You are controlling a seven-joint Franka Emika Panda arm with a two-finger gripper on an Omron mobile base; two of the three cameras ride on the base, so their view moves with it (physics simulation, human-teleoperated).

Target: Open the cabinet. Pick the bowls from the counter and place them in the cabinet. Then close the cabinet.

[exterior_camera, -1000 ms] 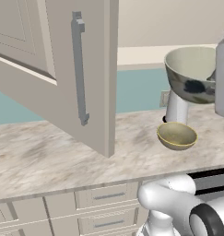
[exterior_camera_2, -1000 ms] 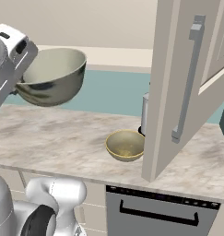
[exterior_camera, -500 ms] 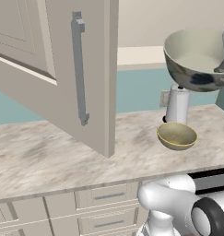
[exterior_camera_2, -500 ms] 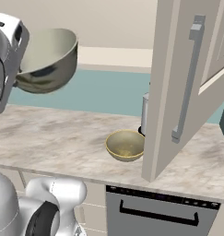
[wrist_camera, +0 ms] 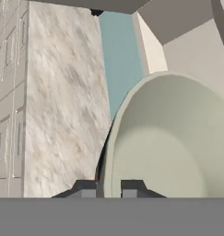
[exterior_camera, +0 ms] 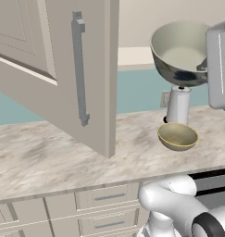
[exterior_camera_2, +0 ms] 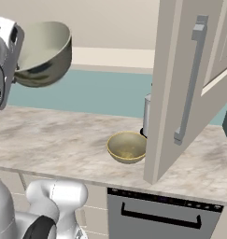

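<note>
Gripper (wrist_camera: 109, 186) pinched on the rim of the greyish-white bowl (exterior_camera: 181, 53), held high above the counter (exterior_camera: 49, 155); tan-yellow bowl (exterior_camera: 178, 136) sits below. Cabinet (exterior_camera: 53, 69) door stands open. Best approach: keep the bowl level, swing around the door edge, slide onto the shelf.

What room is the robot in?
It looks like a pretend kitchen. There is a marbled counter with drawers under it, a wall cabinet with its door open, and a tan-yellow bowl sitting on the counter.
</note>
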